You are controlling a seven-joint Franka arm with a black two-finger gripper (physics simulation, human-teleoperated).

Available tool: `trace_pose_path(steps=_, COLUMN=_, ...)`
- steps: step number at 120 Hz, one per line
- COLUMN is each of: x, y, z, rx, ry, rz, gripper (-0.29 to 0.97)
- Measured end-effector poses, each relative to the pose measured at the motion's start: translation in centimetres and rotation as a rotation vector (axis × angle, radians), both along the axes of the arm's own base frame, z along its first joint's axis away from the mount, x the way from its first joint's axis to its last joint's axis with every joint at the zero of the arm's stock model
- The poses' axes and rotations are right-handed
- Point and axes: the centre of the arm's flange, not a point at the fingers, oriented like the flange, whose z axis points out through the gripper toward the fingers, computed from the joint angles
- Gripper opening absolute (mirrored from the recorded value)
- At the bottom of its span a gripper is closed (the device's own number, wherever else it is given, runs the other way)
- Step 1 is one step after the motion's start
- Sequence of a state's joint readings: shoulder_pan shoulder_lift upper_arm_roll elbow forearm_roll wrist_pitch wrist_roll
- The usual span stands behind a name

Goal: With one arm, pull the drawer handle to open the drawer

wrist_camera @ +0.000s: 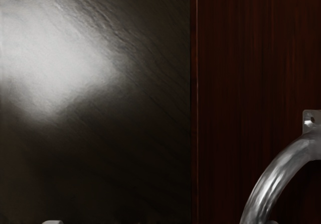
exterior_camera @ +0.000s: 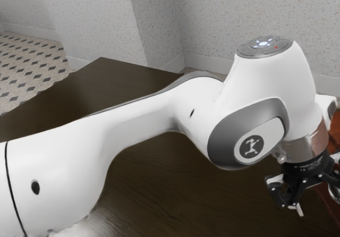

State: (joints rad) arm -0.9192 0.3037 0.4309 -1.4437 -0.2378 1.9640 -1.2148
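Exterior view first: the white arm (exterior_camera: 133, 125) is stretching in from the exterior view's left, reaching low across the dark wooden worktop (exterior_camera: 133, 88) toward the exterior view's right. Its black end effector (exterior_camera: 287, 196) is hanging off the wrist and pointing down at the worktop. The two fingers (exterior_camera: 274, 185) are standing apart, and the handle's bar is sitting between them. Right at that right-hand edge a sliver of red-brown wood is peeking in. That is the drawer (exterior_camera: 333, 136), and the end effector is hovering just beside it. Behind the arm, a pale speckled wall (exterior_camera: 212, 14) is running along the back, and a patterned tiled floor (exterior_camera: 26, 61) is showing in the far corner. Switching to the wrist view, the camera is looking at the worktop with a bright patch of glare on it. The dark red drawer front is butting up against the worktop along a straight edge. On that front the curved silver handle (wrist_camera: 281, 184) is arching out from a small metal bracket (wrist_camera: 311, 119). The handle is sitting close to the hand. From these angles I can't tell whether the drawer is pulled out at all.
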Motion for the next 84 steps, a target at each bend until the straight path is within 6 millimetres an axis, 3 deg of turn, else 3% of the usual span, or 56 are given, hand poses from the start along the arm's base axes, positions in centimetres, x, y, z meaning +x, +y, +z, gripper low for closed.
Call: trace_pose_path(steps=84, x=-1.9, y=3.4, z=0.2, rx=-0.023, ry=0.036, rz=0.011, gripper=0.48)
